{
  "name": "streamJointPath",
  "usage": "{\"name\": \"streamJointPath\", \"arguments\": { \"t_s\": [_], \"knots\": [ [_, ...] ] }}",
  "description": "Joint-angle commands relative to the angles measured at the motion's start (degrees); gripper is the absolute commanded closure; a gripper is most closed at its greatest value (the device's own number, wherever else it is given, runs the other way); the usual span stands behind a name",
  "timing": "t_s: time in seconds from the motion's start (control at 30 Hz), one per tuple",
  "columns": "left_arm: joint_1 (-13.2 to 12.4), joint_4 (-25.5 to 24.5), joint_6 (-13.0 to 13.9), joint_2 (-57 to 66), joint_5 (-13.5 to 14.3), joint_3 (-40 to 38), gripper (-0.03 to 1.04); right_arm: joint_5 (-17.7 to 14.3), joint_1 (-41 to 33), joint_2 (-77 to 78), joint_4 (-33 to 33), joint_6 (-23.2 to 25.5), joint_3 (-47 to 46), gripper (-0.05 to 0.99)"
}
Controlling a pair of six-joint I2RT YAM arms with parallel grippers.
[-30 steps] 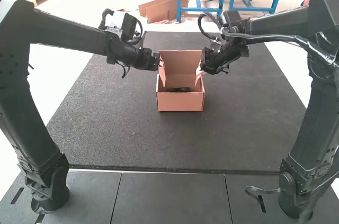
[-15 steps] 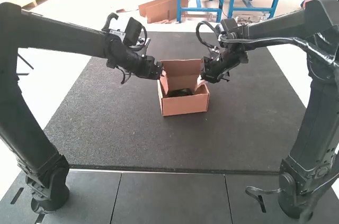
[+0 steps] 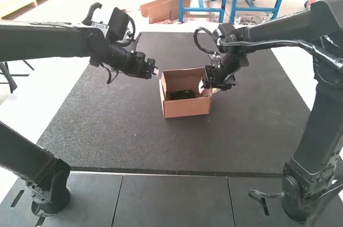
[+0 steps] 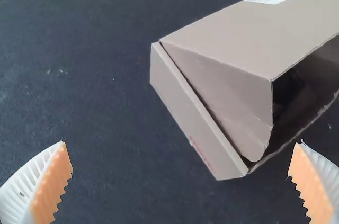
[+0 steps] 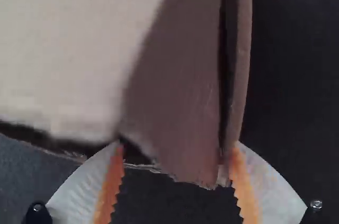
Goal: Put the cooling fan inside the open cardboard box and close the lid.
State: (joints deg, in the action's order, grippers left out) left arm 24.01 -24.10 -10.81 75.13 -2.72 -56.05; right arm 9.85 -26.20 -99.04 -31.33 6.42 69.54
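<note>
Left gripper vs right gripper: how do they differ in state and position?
The left gripper is wide open and empty; the right gripper is partly open and opening at a side flap of the cardboard box. The left gripper hangs clear of the box, off its left side; the right gripper touches it. Both have white ribbed fingers with orange pads.

cooling fan [image 3: 181, 94]: mostly hidden inside | cardboard box [image 3: 185, 107]: cut off in left wrist view, blurred in right wrist view
</note>
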Motion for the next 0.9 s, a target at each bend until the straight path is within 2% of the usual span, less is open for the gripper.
{"name": "streamJointPath", "arguments": {
  "t_s": [0.0,0.03,0.17,0.3,0.5,0.6,0.77,0.87],
  "knots": [
    [0.2,0.5,1.4,-2.4,3.2,-0.8,0.04,-0.5,-0.3,5.2,-1.2,0.4,5.8,0.06],
    [0.2,0.8,1.5,-2.4,3.8,-1.3,0.04,-0.1,-0.2,5.9,-1.8,1.1,6.7,0.02],
    [0.2,4.1,1.8,-2.0,6.6,-2.3,0.04,1.3,2.8,10.4,-3.9,1.8,8.6,0.02],
    [0.5,7.8,1.9,0.6,9.0,-4.0,0.04,1.1,7.1,16.3,-4.0,1.9,6.6,0.02],
    [0.6,11.4,1.8,7.0,9.1,-8.1,0.04,-2.4,11.6,26.0,-0.1,1.4,-0.7,0.02],
    [0.8,12.9,1.8,9.9,9.2,-9.8,0.04,-2.6,12.1,30.1,0.1,1.1,-3.4,0.02],
    [3.0,13.7,1.8,13.7,9.0,-11.4,0.04,-2.6,12.0,34.2,-1.1,1.2,-5.5,0.02],
    [4.7,12.8,1.1,15.1,7.6,-11.2,0.04,-2.5,12.1,35.1,-2.2,1.5,-5.6,0.02]
  ]
}}
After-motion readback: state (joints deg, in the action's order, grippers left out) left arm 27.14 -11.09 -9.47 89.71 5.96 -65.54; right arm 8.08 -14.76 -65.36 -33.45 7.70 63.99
